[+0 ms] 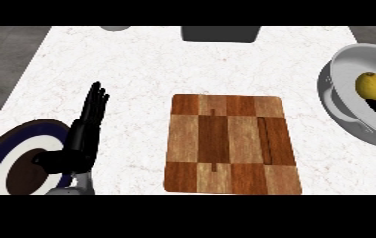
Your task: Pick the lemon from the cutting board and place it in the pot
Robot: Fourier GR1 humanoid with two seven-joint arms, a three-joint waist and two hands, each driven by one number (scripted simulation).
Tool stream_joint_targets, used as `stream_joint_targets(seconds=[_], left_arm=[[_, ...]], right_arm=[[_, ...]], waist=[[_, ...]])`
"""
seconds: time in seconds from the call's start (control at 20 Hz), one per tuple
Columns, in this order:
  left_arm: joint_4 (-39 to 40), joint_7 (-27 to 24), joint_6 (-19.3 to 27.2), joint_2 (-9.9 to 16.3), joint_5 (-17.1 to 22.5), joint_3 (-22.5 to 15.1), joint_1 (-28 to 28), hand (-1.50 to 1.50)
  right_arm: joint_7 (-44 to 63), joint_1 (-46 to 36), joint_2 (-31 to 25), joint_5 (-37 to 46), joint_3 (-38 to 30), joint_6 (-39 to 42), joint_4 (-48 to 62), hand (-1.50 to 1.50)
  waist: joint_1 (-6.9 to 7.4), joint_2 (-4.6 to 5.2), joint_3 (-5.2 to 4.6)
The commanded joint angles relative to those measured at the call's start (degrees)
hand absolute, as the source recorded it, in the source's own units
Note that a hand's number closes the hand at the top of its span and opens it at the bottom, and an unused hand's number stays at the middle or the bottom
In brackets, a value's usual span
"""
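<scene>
My left hand [86,127] rests released at lower left, fingers straight, while the lemon [366,84] seems to sit inside the pot [345,72] at right.

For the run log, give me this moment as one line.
lemon: in pot | board: bare | left hand: open, resting | right hand: not in view

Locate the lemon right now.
Head view: the yellow lemon sits inside the grey metal pot at the far right edge, right of the checkered wooden cutting board.
</scene>
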Motion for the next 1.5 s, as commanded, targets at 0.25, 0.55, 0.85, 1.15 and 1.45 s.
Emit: stream_joint_targets(seconds=[0.25,0.55,0.85,1.15,1.45], left_arm=[[-0.6,-0.1,-0.3,-0.5,-0.3,-1.0,1.1,0.00],[-1.0,0.4,0.0,-0.3,-0.3,-0.5,0.4,0.00],[2.2,-1.2,0.7,-0.6,-0.4,0.8,-1.6,0.00],[1.7,-0.7,-0.6,0.3,0.3,1.0,-1.9,0.00],[-0.6,1.8,-0.9,0.3,0.3,-0.3,-2.0,0.00]], right_arm=[[1.6,-5.9,-3.0,1.1,-1.4,3.4,18.3,-1.50],[-10.5,-8.1,-1.0,-12.7,-12.9,4.9,16.5,-1.50],[-17.0,-7.9,-3.7,-24.2,-23.4,10.8,18.7,-1.50],[-18.0,-4.9,-8.0,-28.5,-27.7,12.6,22.3,-1.50],[-21.0,-2.2,-12.8,-31.7,-30.8,17.4,23.0,-1.50]], waist=[[0.90,0.31,0.11],[0.26,-0.05,0.22],[-0.52,0.24,0.15],[0.51,0.63,0.24],[0.98,0.79,0.44]])
